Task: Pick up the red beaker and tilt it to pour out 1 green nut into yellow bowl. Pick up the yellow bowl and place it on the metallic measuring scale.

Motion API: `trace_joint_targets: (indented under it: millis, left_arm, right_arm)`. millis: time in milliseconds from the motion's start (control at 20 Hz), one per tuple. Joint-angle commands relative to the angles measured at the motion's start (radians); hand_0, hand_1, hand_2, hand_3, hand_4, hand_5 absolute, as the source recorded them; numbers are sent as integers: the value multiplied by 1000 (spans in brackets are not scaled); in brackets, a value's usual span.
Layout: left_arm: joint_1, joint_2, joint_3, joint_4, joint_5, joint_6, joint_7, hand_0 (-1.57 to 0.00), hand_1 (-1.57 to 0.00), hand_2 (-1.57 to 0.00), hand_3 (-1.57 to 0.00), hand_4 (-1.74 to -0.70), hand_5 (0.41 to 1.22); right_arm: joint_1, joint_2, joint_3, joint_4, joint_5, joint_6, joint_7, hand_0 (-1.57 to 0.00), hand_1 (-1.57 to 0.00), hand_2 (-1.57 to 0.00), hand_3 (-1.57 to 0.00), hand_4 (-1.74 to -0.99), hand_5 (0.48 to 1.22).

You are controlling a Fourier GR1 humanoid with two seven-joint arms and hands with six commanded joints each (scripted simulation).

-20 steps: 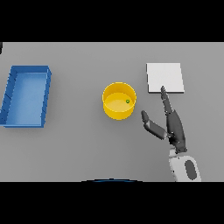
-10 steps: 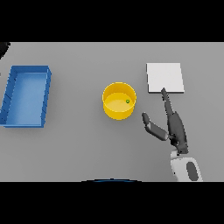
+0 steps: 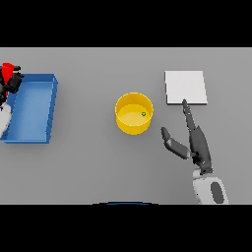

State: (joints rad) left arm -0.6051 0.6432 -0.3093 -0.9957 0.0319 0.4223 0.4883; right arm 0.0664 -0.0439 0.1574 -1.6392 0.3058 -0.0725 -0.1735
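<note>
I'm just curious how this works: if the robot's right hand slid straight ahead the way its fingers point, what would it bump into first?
Probably the metallic measuring scale. The right hand has straight fingers aimed up and slightly left, with the tips already at the scale's near edge. Its height above the table is unclear, so it might pass over it.

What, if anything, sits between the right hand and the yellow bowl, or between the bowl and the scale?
Nothing visible. Bare table separates the open right hand from the yellow bowl, and bare table separates the bowl from the scale.

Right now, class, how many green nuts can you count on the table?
1: a green nut lies inside the yellow bowl, near its right wall. More may be hidden in the red beaker at the far left.
</note>
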Motion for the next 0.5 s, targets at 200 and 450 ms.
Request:
trace_joint_targets:
  millis: [200, 450]
  left_arm:
    - [71, 33, -48, -94, -38, 10, 62, -1571, -1571, -1571, -1561, -1645, 941]
    - [115, 73, -60, -171, -30, -37, 77, -1393, -1215, -1209, -1136, -1068, 749]
  right_arm:
    - [3, 5, 0, 5, 13, -16, 9, 1, 1, 1, 1, -1021, 636]
    - [2, -3, -8, -12, -3, -8, -2, 1, 1, 1, 1, -1007, 635]
